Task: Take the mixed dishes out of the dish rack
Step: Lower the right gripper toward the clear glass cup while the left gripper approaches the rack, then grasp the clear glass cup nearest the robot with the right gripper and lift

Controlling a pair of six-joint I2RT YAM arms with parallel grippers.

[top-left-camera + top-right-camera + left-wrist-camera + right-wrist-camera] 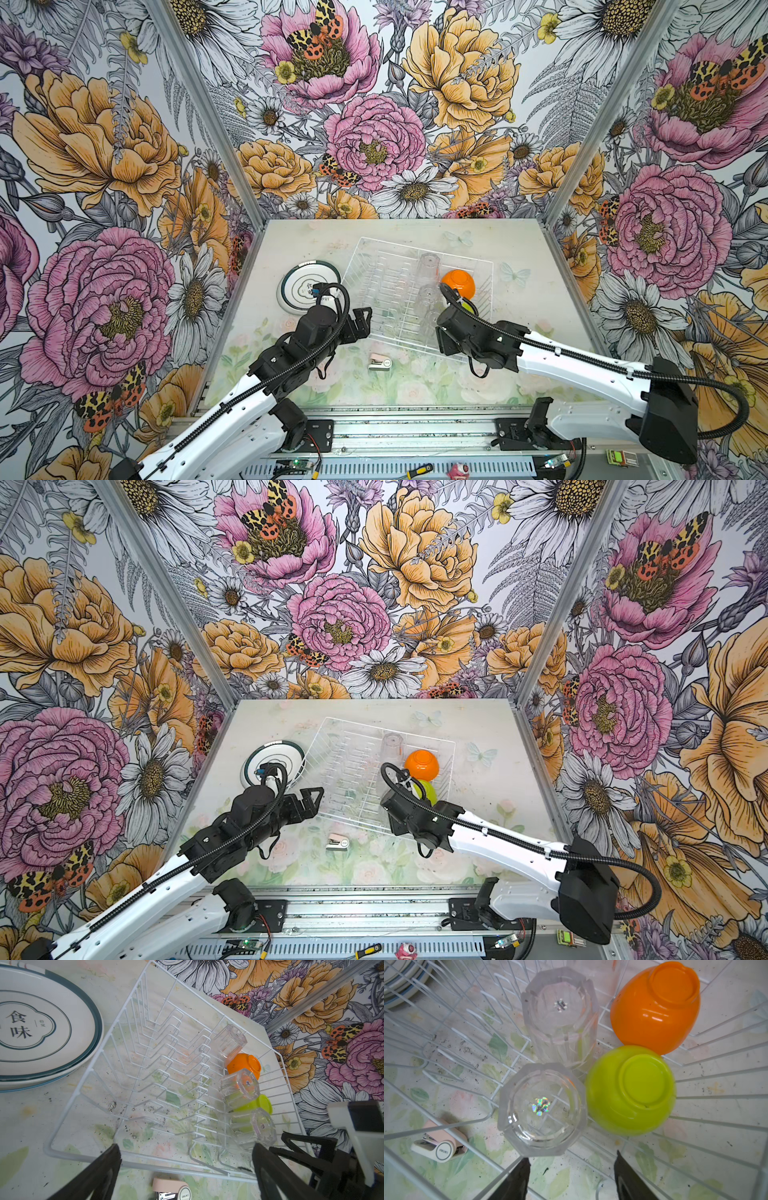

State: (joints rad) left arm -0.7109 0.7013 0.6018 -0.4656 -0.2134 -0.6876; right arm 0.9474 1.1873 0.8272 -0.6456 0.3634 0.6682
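Dish rack [145, 1084]: white wire, upright tines, on floral tabletop [291, 241] | in it, upside down: three clear faceted tumblers [239, 1086] in a row, glossy orange bowl [654, 1007] beside lime-green bowl [631, 1091] | teal-rimmed plates [41, 1022] stacked beside rack | left fingers [108, 1163] spread wide, empty | right fingers [521, 1176] apart, just short of nearest tumbler.

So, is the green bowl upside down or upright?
Upside down: the green bowl shows its foot ring on top.

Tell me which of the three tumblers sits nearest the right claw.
The near-end tumbler, beside the lime-green bowl; the right claw hangs just short of it. The middle tumbler and far tumbler stand farther back.
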